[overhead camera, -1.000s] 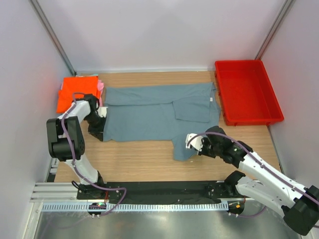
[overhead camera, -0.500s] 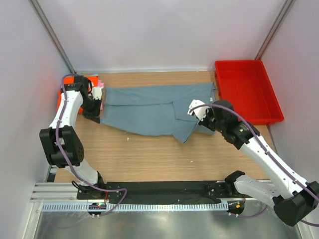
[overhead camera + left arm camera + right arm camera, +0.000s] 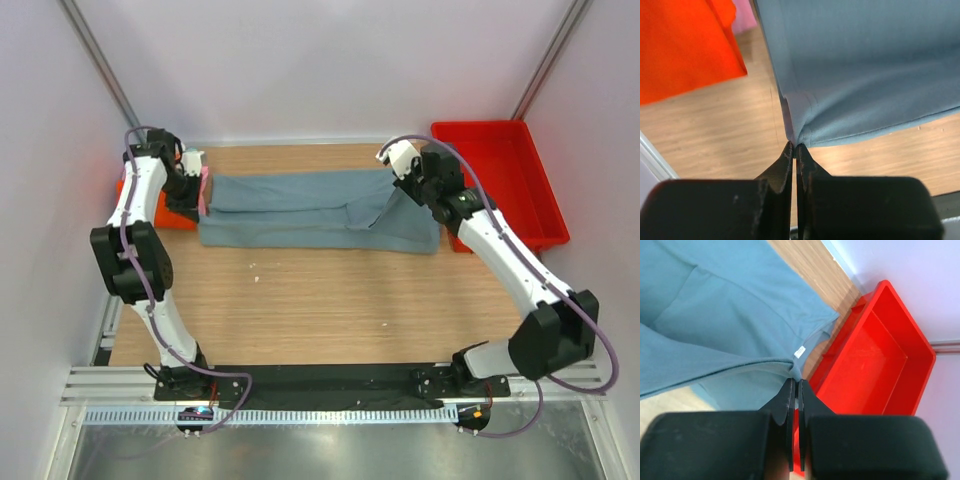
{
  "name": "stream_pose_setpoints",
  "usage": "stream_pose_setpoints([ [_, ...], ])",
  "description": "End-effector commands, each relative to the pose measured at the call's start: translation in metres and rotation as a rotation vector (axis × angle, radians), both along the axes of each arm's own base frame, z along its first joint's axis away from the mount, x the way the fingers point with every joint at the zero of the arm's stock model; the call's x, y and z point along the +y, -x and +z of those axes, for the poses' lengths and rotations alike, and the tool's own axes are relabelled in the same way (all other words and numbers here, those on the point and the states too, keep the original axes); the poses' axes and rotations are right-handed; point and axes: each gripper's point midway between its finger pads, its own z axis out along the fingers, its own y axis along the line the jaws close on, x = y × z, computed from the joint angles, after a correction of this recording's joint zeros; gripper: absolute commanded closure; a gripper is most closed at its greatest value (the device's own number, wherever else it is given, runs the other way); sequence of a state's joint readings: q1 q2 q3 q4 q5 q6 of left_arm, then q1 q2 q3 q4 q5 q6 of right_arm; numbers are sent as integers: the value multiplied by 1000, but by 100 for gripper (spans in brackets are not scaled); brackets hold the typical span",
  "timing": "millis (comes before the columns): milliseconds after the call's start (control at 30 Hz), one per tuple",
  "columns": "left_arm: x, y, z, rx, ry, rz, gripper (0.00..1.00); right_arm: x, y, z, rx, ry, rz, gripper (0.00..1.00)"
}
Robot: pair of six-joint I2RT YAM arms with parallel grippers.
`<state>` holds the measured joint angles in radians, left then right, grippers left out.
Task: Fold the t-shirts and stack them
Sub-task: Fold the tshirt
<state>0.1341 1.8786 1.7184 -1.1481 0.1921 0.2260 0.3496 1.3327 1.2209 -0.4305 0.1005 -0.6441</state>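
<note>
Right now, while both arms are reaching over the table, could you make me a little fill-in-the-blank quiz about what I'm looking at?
The left gripper and the right gripper are each shut on an edge of the ____ t-shirt.
The plastic bin near the right arm is coloured ____.
The orange t-shirt lies beside the ____ gripper.
Missing words: grey-blue; red; left.

bright, even overhead light, soft shadows; wrist views blurred up close.
</note>
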Motion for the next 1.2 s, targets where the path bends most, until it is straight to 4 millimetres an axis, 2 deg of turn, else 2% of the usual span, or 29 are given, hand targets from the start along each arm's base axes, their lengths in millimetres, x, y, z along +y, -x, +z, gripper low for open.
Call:
stream_pose_setpoints([
  [0,4,-22,-1,-14,15,-3,100,5,-39,26,-100,-59,-20,99],
  [33,6,-31,3,-31,11,-1,100,3,-48,27,-105,-60,-28,98],
  [67,7,-35,-9,-2,16,2,100,5,-59,16,-89,-60,-32,99],
  [100,6,-44,-3,-17,20,0,100,4,-67,11,-80,-63,-33,99],
  [167,7,-53,-7,-9,26,8,100,2,-83,14,-95,-85,-48,99],
  [200,9,-63,-9,-16,21,10,100,4,-92,-1,-65,-86,-47,99],
  [233,10,-68,-12,-15,21,15,100,2,-100,3,-77,-96,-56,99],
  [300,12,-80,-18,-9,23,20,100,3,-114,-12,-55,-100,-62,99],
  [367,12,-86,-20,-3,26,22,100,3,-127,-10,-71,-111,-64,99],
  [567,16,-104,-35,2,20,32,100,9,-161,-32,-43,-112,-67,98],
  [600,16,-107,-33,-5,21,37,100,10,-167,-26,-59,-117,-68,99],
  [633,15,-107,-41,11,28,38,100,11,-172,-36,-42,-114,-69,98],
  [700,14,-109,-42,12,31,40,100,10,-180,-33,-56,-123,-80,98],
  [733,14,-111,-43,11,30,51,95,10,-185,-41,-46,-120,-85,99],
  [800,16,-116,-42,-12,21,67,85,10,-191,-41,-53,-125,-91,99],
  [867,17,-121,-32,-50,22,85,78,10,-198,-46,-60,-136,-111,99],
  [967,15,-133,-13,-140,32,112,72,6,-205,-37,-104,-174,-162,98],
  [1067,2,-136,34,-275,103,127,64,-7,-203,-22,-157,-211,-263,78],
  [1100,-4,-135,44,-301,139,122,61,-11,-197,-14,-175,-218,-293,68],
  [1133,-9,-133,50,-319,155,119,52,-20,-193,-8,-198,-227,-345,64],
  [1167,-12,-131,50,-333,168,124,49,-20,-190,-1,-220,-268,-360,61],
])
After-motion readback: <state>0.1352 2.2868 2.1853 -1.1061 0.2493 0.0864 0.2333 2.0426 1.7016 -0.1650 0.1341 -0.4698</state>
